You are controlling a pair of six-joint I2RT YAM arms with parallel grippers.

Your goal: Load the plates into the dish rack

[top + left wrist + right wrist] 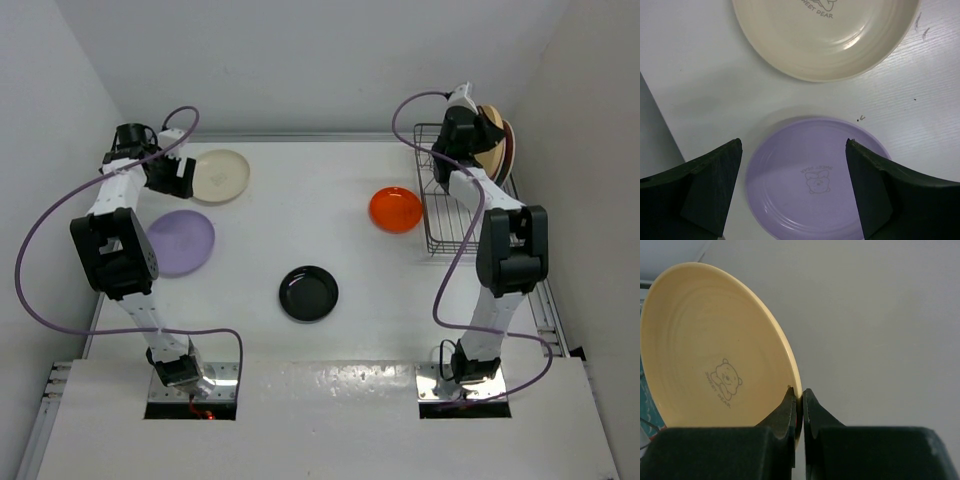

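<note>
Right claw was clamped on the rim of the pale orange plate, upright at the dish rack. Left claw gaped wide, empty, above the lavender plate on the bench. Stiff, glossy, probably slippery: grip the rim.

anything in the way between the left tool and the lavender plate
Nothing visible. In the left wrist view the left tool is open and the lavender plate lies flat on the table, uncovered, straight ahead of it. The cream plate lies apart from it, with a strip of bare table between them.
</note>
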